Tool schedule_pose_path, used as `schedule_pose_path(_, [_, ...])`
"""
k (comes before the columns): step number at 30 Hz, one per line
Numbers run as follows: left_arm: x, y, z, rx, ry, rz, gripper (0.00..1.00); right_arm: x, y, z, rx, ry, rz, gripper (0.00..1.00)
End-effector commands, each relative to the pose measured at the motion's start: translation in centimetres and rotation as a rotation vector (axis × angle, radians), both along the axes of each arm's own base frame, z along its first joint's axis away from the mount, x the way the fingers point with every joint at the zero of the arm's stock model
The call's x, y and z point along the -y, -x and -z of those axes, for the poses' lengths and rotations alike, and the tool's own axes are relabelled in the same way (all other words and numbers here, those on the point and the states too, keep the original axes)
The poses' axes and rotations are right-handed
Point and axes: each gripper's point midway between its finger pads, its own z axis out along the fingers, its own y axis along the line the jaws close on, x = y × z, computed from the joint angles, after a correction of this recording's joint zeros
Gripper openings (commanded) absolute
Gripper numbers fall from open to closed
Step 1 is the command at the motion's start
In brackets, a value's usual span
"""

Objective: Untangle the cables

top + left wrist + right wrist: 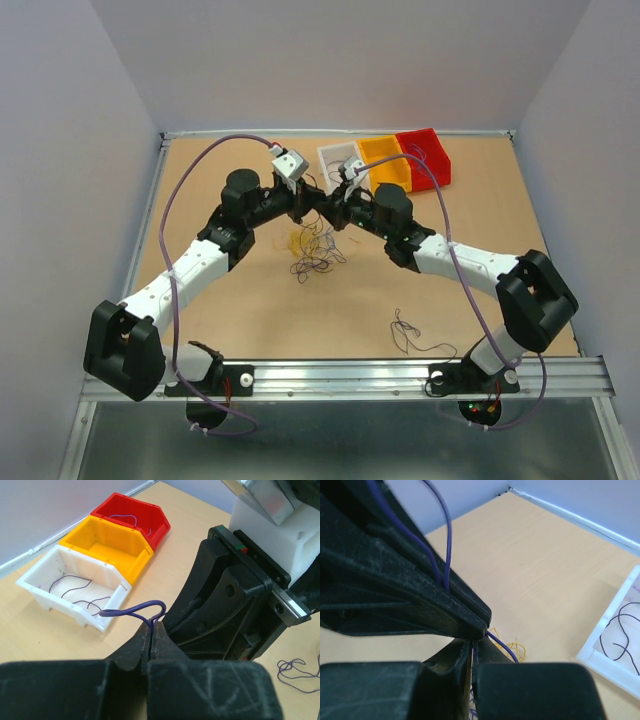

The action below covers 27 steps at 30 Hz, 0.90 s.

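The cables lie as a small clump (315,255) of dark purple and yellow strands on the table, just in front of both grippers. My left gripper (303,212) is shut on a purple cable (132,611), which loops up out of its fingertips (151,629). My right gripper (327,207) meets the left one tip to tip. In the right wrist view the right gripper (472,647) is shut, with the purple cable (501,648) coming out at its tips. Yellow strands (516,650) lie on the table below. The left gripper's fingers (420,600) cross that view.
A white bin (338,160) holding dark strands, a yellow bin (385,160) and a red bin (425,155) with one strand stand in a row at the back. A single dark cable (410,335) lies near the front right. Another purple strand (295,670) lies on the table.
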Motion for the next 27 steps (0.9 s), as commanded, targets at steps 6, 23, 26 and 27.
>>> schedule_pose_path(6, [-3.6, -2.9, -3.5, 0.064, 0.071, -0.130, 0.74, 3.3, -2.2, -4.2, 0.002, -0.111, 0.157, 0.01])
schedule_pose_path(23, [-5.2, -6.0, -1.3, 0.040, 0.038, -0.214, 0.93, 11.6, -10.3, -12.9, 0.082, -0.229, 0.613, 0.01])
schedule_pose_path(26, [-5.5, -6.5, -1.2, 0.059, 0.017, -0.229, 0.91, 11.3, -13.1, -13.1, 0.108, -0.209, 0.675, 0.01])
schedule_pose_path(27, [-5.6, -6.6, -1.3, 0.062, 0.016, -0.239, 0.91, 11.2, -13.9, -12.7, 0.107, -0.198, 0.700, 0.01])
